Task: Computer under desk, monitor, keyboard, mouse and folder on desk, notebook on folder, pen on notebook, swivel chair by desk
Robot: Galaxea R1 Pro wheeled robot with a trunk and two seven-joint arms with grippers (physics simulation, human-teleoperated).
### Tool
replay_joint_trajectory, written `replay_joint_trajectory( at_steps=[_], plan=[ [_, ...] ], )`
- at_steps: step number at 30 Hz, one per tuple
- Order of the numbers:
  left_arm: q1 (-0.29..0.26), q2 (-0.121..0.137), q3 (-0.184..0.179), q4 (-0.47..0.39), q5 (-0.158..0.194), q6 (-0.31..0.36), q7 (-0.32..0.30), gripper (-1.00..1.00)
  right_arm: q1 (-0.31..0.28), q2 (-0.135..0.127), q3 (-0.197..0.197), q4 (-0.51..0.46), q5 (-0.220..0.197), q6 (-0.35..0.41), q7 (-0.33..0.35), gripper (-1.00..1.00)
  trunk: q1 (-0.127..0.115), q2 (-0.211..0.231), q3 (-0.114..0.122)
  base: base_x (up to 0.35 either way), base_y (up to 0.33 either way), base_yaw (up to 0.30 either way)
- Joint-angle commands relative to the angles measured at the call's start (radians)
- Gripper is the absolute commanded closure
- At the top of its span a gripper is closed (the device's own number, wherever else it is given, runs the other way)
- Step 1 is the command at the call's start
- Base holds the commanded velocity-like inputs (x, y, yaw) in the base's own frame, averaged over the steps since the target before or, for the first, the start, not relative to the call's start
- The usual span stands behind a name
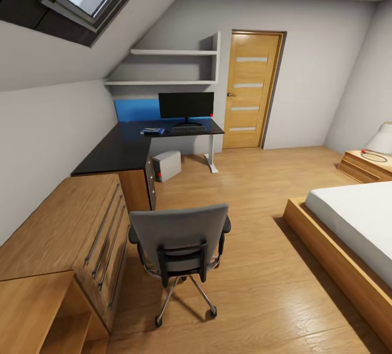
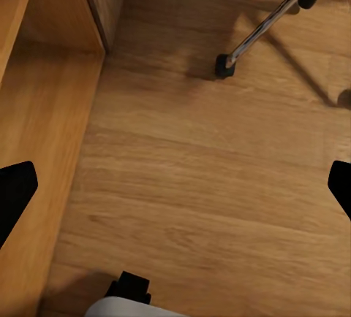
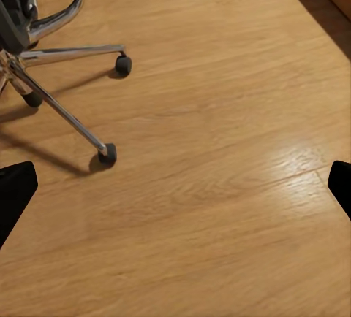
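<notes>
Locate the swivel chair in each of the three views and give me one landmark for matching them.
Head view: the chair stands in the lower middle, its back to the camera, beside the light-wood cabinet.
Left wrist view: chrome legs and castors at the top right.
Right wrist view: the star base and castors at the upper left.
Shared landmark: the wood floor under the chair's castors.

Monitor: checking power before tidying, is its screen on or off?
Off: the monitor on the desk shows a uniformly black screen.
</notes>
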Motion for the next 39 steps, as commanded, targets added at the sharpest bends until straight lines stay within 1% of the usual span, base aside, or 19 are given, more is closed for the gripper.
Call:
replay_joint_trajectory(
  at_steps=[1, 31, 39],
  plan=[
    [-0.001, -0.001, 0.004, 0.000, 0.001, -0.003, -0.002, -1.00, -0.001, 0.000, 0.009, 0.000, -0.001, -0.002, -0.010, -1.00, 0.004, -0.008, -0.004, 0.000, 0.000, 0.000],
    [0.000, 0.001, 0.002, 0.000, -0.001, -0.005, -0.007, -1.00, -0.001, 0.000, 0.010, 0.000, 0.001, -0.003, -0.009, -1.00, 0.119, -0.218, -0.098, 0.000, 0.000, 0.000],
    [-0.001, -0.003, 0.001, -0.006, -0.001, -0.006, -0.007, -1.00, -0.001, -0.002, 0.008, -0.003, 0.001, -0.007, -0.009, -1.00, 0.150, -0.274, -0.123, 0.000, 0.000, 0.000]
  ],
)
